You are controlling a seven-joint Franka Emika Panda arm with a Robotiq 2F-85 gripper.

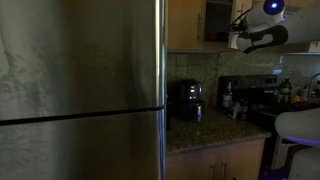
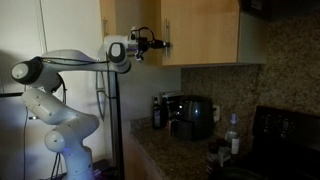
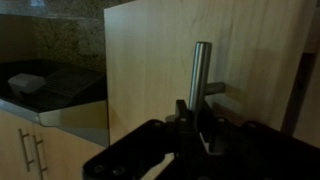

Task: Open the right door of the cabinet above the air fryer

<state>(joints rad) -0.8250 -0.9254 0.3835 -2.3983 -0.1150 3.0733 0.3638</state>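
The honey-brown wooden cabinet (image 1: 185, 25) hangs above the small black air fryer (image 1: 188, 100), which stands on the counter in both exterior views (image 2: 196, 115). My gripper (image 3: 198, 115) is shut on the slim metal bar handle (image 3: 201, 68) of the right door (image 3: 150, 70). In an exterior view the gripper (image 2: 152, 45) sits at the door's (image 2: 200, 30) handle edge with the arm reaching in from the side. In an exterior view a dark gap (image 1: 218, 20) shows beside the gripper (image 1: 240, 38). How far the door stands open I cannot tell.
A big steel fridge (image 1: 80, 90) fills the near side of an exterior view. A granite counter (image 1: 215, 130) carries bottles and a black-and-silver machine (image 1: 235, 95). A dark stove (image 2: 285, 130) and a bottle (image 2: 232, 135) stand past the air fryer.
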